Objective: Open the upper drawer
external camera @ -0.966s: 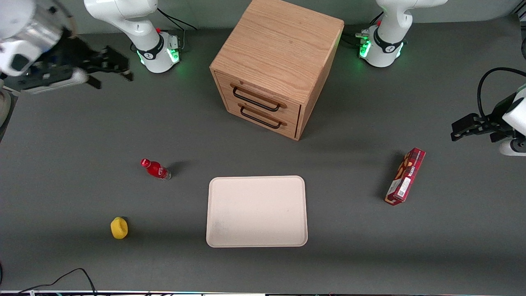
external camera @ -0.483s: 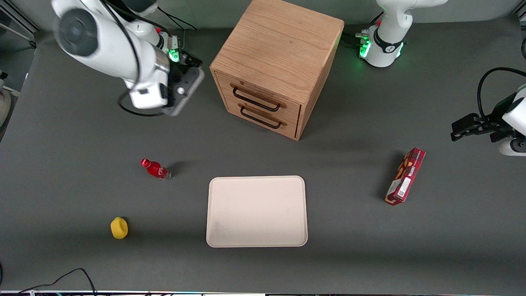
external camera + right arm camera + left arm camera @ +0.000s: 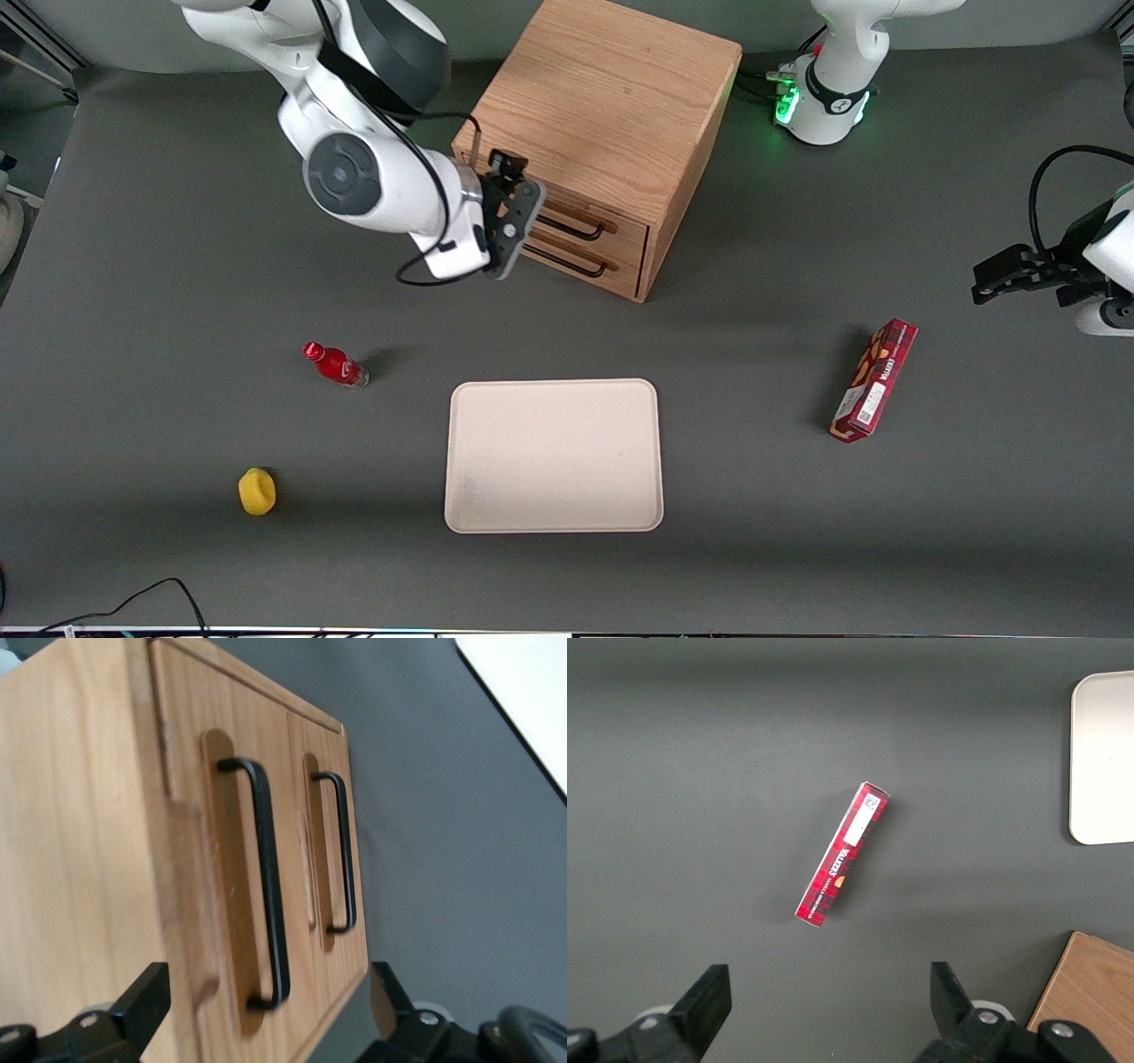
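The gripper (image 3: 266, 1010), fingers spread and empty, hovers just in front of the upper drawer (image 3: 221, 877), its handle (image 3: 268, 881) lying between them.

Even, soft light falls from above across the matte grey surface (image 3: 133, 399), no glare anywhere. The bottle (image 3: 336, 364) and the red box (image 3: 873, 379) throw short, soft shadows; the cabinet (image 3: 611, 97) darkens the surface toward the parked arm's end. Front view is crisp. In the right wrist view, the upper drawer (image 3: 226, 868) shows clearly, and the tool (image 3: 266, 1019) sits dark and soft-edged at the frame's edge. Green base lights glow.
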`<state>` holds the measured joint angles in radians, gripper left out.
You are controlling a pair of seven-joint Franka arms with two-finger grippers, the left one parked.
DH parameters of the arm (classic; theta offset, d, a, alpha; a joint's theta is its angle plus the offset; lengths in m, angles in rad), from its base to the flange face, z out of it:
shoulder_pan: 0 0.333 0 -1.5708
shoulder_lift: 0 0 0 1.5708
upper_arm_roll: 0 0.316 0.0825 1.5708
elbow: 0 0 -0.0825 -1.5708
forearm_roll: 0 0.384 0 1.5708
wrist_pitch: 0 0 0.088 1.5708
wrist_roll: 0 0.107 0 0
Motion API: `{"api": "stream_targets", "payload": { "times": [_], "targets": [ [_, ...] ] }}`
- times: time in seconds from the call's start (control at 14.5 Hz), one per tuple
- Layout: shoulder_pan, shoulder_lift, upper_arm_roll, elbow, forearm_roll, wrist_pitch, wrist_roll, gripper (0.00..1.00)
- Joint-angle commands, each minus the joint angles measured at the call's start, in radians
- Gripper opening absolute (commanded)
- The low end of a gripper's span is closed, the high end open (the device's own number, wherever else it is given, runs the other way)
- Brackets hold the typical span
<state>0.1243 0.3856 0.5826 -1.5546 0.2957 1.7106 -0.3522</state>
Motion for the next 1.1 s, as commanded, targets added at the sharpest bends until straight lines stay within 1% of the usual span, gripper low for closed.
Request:
{"api": "stream_targets", "payload": {
  "times": [0.0,0.69,0.76,1.03],
  "targets": [
    [0.003,0.048,0.006,0.008,0.002,0.041,-0.016,1.00],
    [0.035,0.088,0.006,-0.067,0.000,0.170,-0.016,1.00],
    [0.035,0.090,0.006,-0.073,-0.004,0.182,-0.016,1.00],
    [0.035,0.131,0.006,-0.070,-0.065,0.221,-0.016,1.00]
  ]
}}
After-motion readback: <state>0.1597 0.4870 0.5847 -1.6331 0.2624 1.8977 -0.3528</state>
